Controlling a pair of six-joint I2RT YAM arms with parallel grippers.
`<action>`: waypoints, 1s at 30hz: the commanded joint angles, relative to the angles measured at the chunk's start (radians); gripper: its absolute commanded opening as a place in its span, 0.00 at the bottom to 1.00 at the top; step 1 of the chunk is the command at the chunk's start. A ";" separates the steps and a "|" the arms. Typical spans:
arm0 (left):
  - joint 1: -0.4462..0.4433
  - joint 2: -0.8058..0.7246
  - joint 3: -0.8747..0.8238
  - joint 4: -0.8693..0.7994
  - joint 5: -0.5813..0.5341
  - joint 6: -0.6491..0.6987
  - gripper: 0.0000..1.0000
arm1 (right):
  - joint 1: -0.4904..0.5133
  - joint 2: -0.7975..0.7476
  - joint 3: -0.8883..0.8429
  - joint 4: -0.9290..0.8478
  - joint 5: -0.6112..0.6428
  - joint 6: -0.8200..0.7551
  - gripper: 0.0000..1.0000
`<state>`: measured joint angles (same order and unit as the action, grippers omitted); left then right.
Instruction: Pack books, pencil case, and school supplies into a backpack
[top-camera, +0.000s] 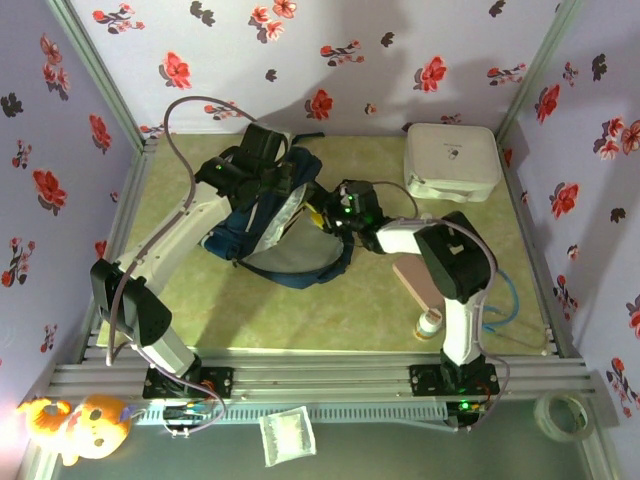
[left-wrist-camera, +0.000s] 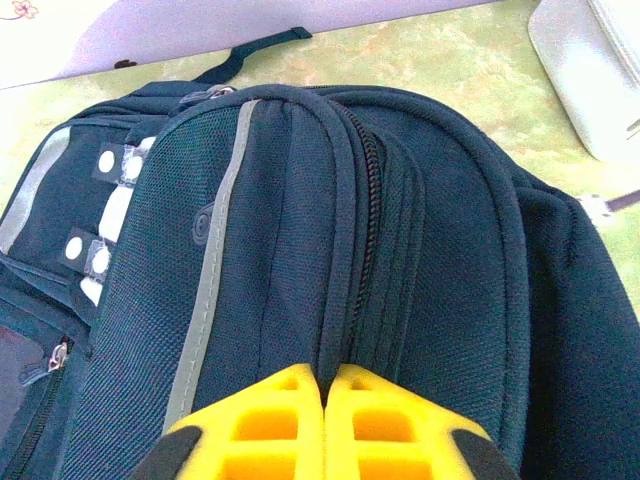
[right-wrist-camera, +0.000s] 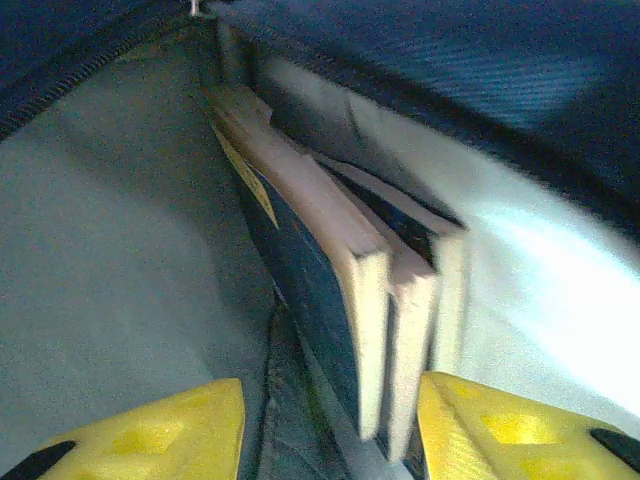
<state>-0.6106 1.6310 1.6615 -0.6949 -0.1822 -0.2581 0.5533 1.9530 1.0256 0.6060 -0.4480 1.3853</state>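
**books are in the bag, now to back out clean**

right gripper (right-wrist-camera: 330, 385), the yellow two-finger one: jaws spread, with the thin dark-blue paperback books (right-wrist-camera: 330, 230) standing on edge between them, cream page edges toward the camera. they sit close to the right-hand finger and i can't tell if it's touching. i'd call them let go, leaning inside the pale grey lining (right-wrist-camera: 120, 250) of the large navy-blue fabric backpack (left-wrist-camera: 280, 200).

to do this bit well i'd pull straight back along the books, no sideways drift, so a finger doesn't drag one out.

left gripper (left-wrist-camera: 325, 375): jaws pressed together on the bag's top ridge beside the zip (left-wrist-camera: 365, 200). i can't tell if a fold is pinched.

the pinkish-tan oblong pencil case (top-camera: 412, 280) lies on the table (top-camera: 330, 320) under my right arm, not packed yet.
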 joint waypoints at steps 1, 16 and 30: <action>0.002 -0.036 0.017 0.133 0.032 -0.029 0.00 | -0.023 -0.107 -0.084 -0.032 0.031 -0.069 0.51; 0.057 0.058 -0.080 0.168 0.188 -0.195 0.66 | -0.106 -0.522 -0.198 -0.616 0.448 -0.351 0.73; 0.380 -0.350 -0.759 0.244 0.191 -0.523 0.78 | -0.051 -0.460 -0.085 -0.702 0.402 -0.494 0.79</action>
<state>-0.2661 1.3598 0.9787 -0.4767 0.0029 -0.6823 0.4805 1.4647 0.9012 -0.0586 -0.0551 0.9413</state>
